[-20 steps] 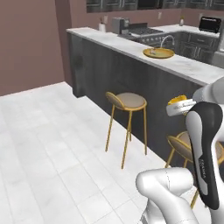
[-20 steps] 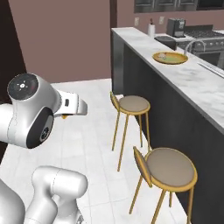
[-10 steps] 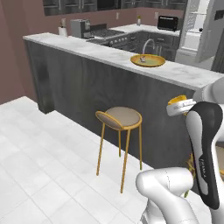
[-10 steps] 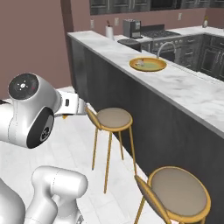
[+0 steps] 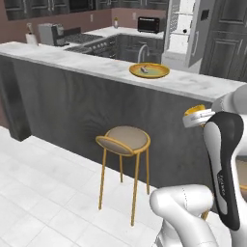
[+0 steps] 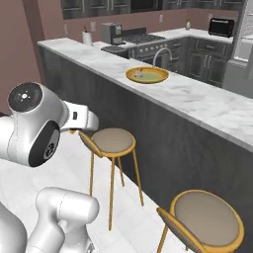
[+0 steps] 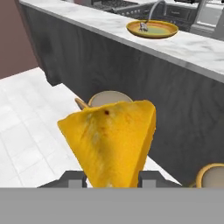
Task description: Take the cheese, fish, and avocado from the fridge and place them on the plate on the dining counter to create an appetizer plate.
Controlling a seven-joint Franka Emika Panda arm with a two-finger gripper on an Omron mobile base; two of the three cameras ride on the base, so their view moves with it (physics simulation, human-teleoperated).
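- Left base view: the bench (image 5: 193, 84) is now faced squarely after the base's turn, with the plate (image 5: 149, 71) at one o'clock; delivery is judged close.
- Right base view: a small grey item, likely the fish (image 6: 140, 74), is seen on the plate (image 6: 147, 75) at one o'clock.
- Hand view: the cheese (image 7: 113, 140), a mottled yellow-orange wedge, is clamped in the tool (image 7: 112, 177) at six o'clock.

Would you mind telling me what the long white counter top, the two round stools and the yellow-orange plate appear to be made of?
The long white counter top looks like polished marble: white with grey veining. The round stools seem to have thin brass-coloured metal legs and a padded beige seat, possibly fabric. The round yellow-orange plate looks like glazed ceramic, smooth, with a greenish-grey centre, though the rendering leaves this open.
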